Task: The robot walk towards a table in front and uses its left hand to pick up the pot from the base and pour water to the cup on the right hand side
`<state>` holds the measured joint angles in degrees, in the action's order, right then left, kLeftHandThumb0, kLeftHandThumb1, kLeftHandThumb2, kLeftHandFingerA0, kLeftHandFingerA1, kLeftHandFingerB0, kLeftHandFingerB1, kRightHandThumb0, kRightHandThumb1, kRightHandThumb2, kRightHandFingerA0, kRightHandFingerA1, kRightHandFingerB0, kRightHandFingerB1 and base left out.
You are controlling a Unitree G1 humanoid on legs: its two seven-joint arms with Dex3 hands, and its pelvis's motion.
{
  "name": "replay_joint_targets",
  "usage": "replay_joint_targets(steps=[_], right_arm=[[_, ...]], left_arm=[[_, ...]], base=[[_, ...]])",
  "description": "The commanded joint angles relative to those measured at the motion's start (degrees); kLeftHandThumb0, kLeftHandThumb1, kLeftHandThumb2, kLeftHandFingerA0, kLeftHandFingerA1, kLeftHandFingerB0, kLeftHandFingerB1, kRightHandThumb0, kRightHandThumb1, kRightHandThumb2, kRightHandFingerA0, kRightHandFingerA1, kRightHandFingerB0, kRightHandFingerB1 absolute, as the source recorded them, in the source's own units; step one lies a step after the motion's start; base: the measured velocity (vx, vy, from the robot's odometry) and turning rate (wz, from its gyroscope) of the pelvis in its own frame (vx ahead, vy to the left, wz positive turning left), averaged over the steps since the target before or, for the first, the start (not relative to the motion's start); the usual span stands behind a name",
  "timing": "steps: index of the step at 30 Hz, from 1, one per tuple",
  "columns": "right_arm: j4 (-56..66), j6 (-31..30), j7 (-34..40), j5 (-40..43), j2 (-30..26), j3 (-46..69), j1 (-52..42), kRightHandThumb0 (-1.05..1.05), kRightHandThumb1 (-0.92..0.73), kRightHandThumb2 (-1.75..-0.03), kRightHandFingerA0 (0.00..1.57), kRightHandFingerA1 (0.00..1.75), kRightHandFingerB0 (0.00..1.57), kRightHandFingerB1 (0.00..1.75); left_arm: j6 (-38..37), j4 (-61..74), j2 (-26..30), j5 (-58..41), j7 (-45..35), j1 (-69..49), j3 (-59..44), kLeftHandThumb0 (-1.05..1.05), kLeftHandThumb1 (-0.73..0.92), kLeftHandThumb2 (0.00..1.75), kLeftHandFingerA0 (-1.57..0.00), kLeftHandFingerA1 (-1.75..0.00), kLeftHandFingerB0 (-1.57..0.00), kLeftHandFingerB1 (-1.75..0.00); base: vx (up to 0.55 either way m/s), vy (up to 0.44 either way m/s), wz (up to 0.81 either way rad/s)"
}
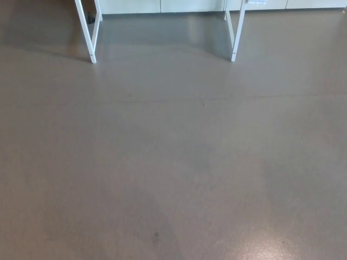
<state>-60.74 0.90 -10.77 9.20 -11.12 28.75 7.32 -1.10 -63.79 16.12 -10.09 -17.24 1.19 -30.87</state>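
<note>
No pot, base or cup shows in the head view. Only the lower part of the table is in sight: its white left legs (88, 32) and white right legs (236, 30) stand on the floor at the top of the picture. The tabletop is cut off above the frame. Neither of my hands nor any part of my arms is in view.
A grey, glossy floor (173, 162) fills nearly the whole picture between me and the table legs. A white wall base or cabinet front (190, 5) runs along the top edge behind the legs. A light glare lies at the bottom right (265, 244).
</note>
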Motion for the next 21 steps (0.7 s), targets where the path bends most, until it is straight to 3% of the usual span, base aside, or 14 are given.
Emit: replay_joint_targets(steps=[1,21], right_arm=[[-1.6,1.8,-2.4,4.5,-0.3,1.9,0.5,-0.37,-0.73,-0.67,0.05,0.35,0.00,0.08],[-4.0,3.4,-2.6,5.7,-0.8,0.5,-0.1,-0.37,-0.73,-0.65,0.05,0.27,0.00,0.09]], left_arm=[[-3.0,-2.1,1.5,-4.2,-4.7,0.5,-1.7,-0.19,0.56,0.56,-0.38,-0.40,-0.41,-0.34],[-3.4,-3.6,2.3,-5.7,-6.2,0.3,-0.7,-0.20,0.58,0.56,-0.37,-0.40,-0.40,-0.33]], base=[[0.00,0.000,0.00],[0.00,-0.002,0.01]])
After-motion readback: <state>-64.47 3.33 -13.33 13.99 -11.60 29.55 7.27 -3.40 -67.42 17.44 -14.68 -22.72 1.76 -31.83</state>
